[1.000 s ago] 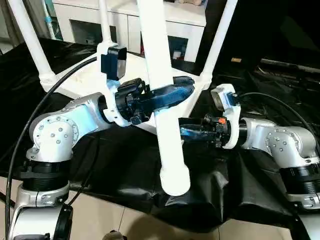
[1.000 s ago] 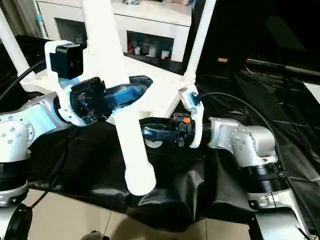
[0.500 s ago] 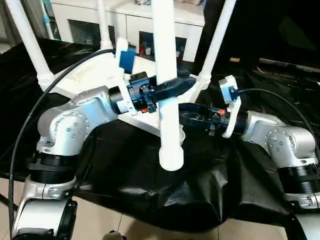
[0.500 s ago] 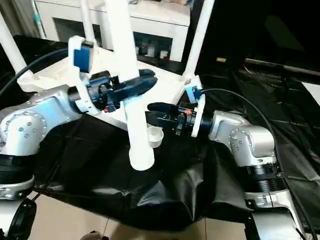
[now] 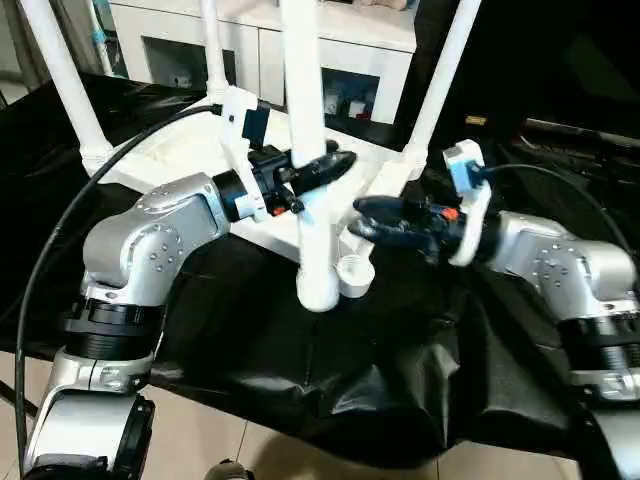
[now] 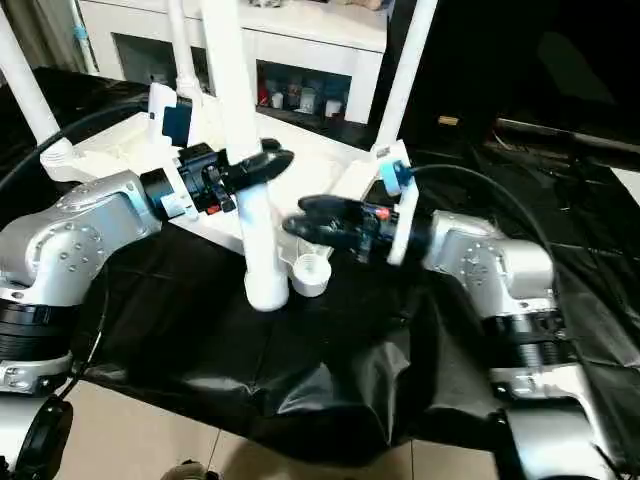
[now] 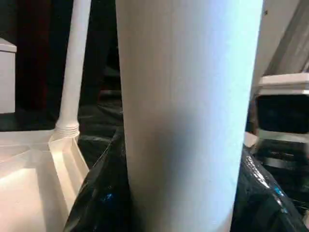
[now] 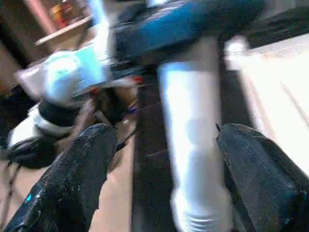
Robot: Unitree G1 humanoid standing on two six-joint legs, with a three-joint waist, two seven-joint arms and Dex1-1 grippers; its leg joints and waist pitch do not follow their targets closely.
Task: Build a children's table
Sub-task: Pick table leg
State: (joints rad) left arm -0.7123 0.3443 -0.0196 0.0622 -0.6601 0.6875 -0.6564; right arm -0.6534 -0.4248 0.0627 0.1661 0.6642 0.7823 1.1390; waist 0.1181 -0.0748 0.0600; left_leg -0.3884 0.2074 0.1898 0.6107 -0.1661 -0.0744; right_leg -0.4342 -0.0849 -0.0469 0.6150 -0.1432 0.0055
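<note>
While no writing is legible, the left gripper (image 5: 318,170) clamps the upright loose leg (image 5: 305,150); beside it, the right gripper (image 6: 315,215) hangs open, empty.

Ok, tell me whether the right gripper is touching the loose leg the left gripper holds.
Apart. In the right wrist view the right gripper's fingers stand open on either side of the loose leg, with gaps showing. The left gripper clamps it.
</note>
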